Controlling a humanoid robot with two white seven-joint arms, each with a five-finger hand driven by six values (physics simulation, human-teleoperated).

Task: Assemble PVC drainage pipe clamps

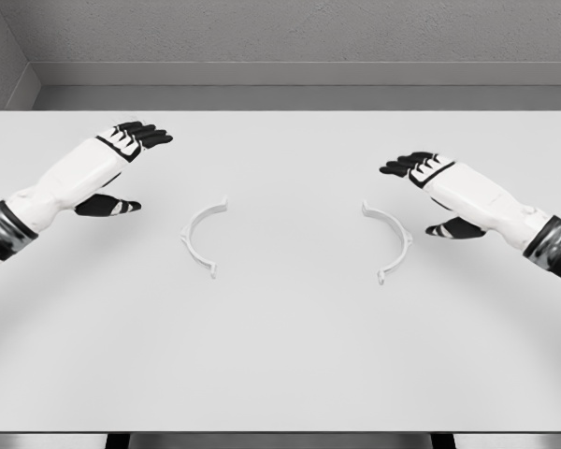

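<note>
Head view: two white half-ring clamp pieces are seen lying apart on the table (280, 374), neither yet grasped, so assembly appears not to have begun. The left clamp half (201, 238) lies right of the left hand (122, 164), which is held open and empty. The right clamp half (393, 241) lies just left of the open right hand (430, 182). Each half would likely need grasping next, then joining at centre.
</note>
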